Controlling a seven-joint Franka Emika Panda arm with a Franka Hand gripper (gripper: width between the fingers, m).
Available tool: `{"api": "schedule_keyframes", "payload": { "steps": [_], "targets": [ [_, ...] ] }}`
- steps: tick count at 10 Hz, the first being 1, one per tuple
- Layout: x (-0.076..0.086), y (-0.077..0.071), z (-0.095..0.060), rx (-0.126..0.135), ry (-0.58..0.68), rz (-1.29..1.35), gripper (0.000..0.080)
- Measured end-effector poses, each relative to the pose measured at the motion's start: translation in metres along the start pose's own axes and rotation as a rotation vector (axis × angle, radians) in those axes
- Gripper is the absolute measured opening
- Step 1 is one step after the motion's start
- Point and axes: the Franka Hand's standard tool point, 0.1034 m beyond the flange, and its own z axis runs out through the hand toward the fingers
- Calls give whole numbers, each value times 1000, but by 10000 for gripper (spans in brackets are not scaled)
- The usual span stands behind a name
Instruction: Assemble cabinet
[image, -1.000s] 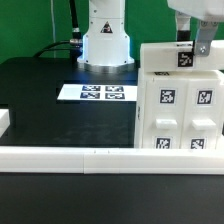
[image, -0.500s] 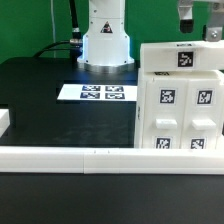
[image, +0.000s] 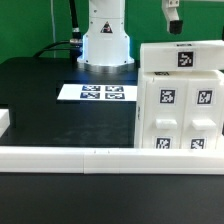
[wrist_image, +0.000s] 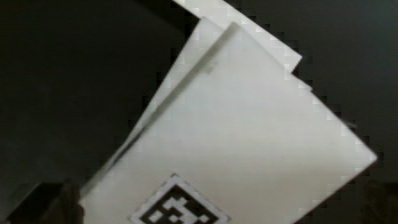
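Observation:
The cabinet (image: 180, 100) is a large white boxy body with several black-and-white tags, standing on the black table at the exterior view's right. My gripper (image: 174, 16) hangs above its top back edge, apart from it and holding nothing. Its jaws look spread, with one dark-padded finger showing and the rest cut off by the frame. In the wrist view the cabinet's white top panel (wrist_image: 249, 130) fills the middle of the picture with one tag (wrist_image: 178, 208) on it. A dark finger (wrist_image: 45, 205) shows beside the panel.
The marker board (image: 91, 92) lies flat on the table in front of the robot base (image: 105, 40). A long low white rail (image: 100, 158) runs along the table's near edge, with a short white piece (image: 4, 120) at the exterior view's left.
My gripper has risen off the cabinet's top tag area and moved up and slightly toward the exterior view's right. The cabinet has not moved.

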Motion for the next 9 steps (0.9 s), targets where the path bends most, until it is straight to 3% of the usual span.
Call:
{"api": "schedule_keyframes", "payload": {
  "steps": [6, 9],
  "targets": [
    [2, -3, -4, 6, 8, -425, 797],
    [7, -1, -4, 13, 18, -821, 797]
  ]
}}
